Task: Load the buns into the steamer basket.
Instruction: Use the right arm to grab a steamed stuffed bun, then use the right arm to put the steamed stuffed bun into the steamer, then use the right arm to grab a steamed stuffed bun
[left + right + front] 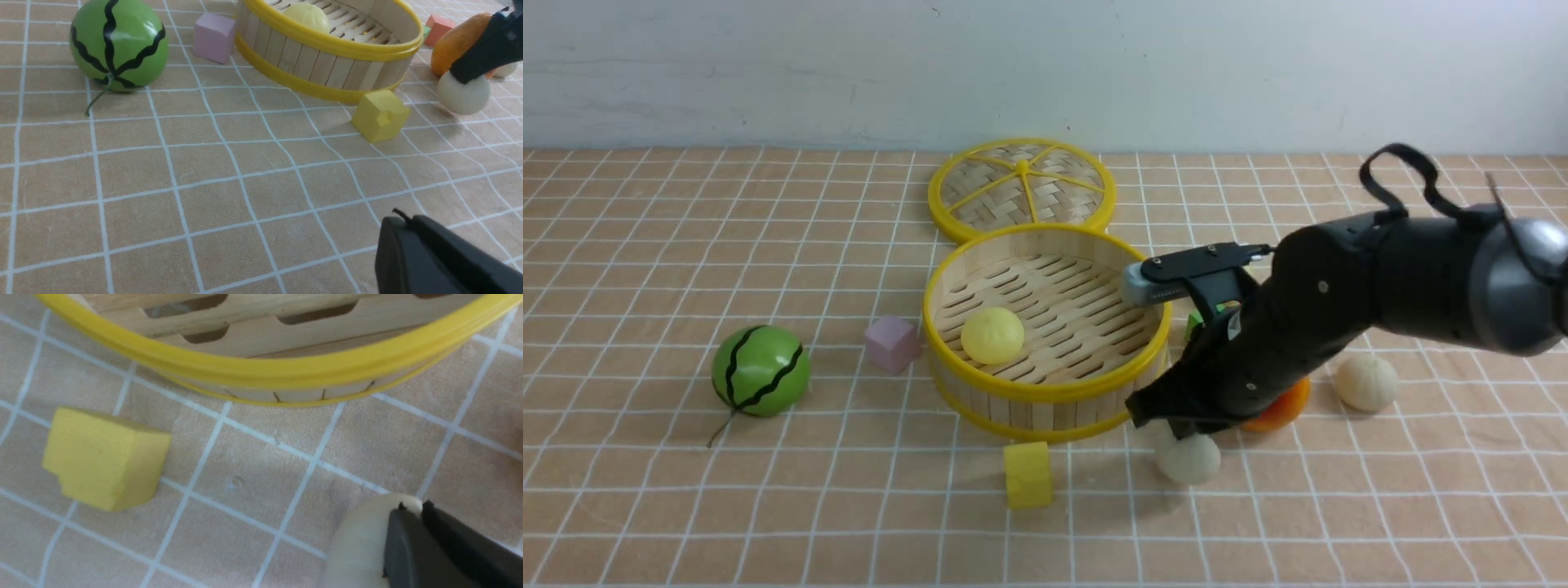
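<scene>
The steamer basket (pixel 1045 390) stands mid-table with one pale yellow bun (pixel 992 335) on its slatted floor. A cream bun (pixel 1188 459) lies on the cloth just in front of the basket's right side. My right gripper (pixel 1176 429) is shut, and its tips rest on top of this bun without enclosing it. The right wrist view shows the same bun (pixel 359 543) under the closed fingertips (pixel 398 522). Another cream bun (pixel 1366 381) lies further right. A fourth bun is not visible. My left gripper (pixel 402 218) is shut and empty, low over bare cloth.
The flat woven lid (pixel 1021 188) lies behind the basket. A green watermelon ball (pixel 760 370) and a pink cube (pixel 892 344) lie to its left. A yellow cube (pixel 1027 474) is in front. An orange pear (pixel 1282 408) lies partly under my right arm.
</scene>
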Robot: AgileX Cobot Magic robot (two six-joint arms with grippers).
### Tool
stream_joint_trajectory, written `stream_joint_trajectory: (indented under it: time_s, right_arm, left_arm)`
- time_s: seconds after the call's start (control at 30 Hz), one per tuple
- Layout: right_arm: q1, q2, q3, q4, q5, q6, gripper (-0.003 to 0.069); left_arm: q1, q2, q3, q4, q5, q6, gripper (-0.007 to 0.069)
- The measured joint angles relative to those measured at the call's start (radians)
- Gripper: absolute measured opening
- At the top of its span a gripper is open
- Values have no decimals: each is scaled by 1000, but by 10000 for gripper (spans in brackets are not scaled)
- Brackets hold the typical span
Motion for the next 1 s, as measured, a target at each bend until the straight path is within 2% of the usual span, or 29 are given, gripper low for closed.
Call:
stream_joint_trajectory:
  time_s: [0.23,0.43,0.57,0.63,0.67,0.7,0.73,0.77,0.83,0.9,1.0]
  right_arm:
    - [0,-77,-155,70,33,-58,11]
    - [0,50,-269,109,-57,-76,18]
    - [0,182,-332,112,-90,-76,50]
    - [0,234,-349,112,-98,-76,119]
    - [0,240,-350,112,-98,-76,119]
    - [0,260,-354,112,-106,-76,209]
    - [0,265,-354,111,-107,-76,241]
    - [0,270,-355,110,-113,-76,318]
    - [0,270,-359,109,-115,-76,374]
    - [0,262,-372,109,-103,-80,495]
    - [0,204,-386,107,-46,-82,587]
  left_arm:
    - [0,0,0,0,0,0,18]
    - [0,0,0,0,0,0,22]
    - [0,0,0,0,0,0,29]
    - [0,0,0,0,0,0,29]
    - [0,0,0,0,0,0,29]
    - [0,0,0,0,0,0,29]
    - [0,0,0,0,0,0,29]
    - [0,0,0,0,0,0,29]
    - [0,0,0,0,0,0,29]
    - [0,0,0,0,0,0,32]
    - [0,0,0,0,0,0,36]
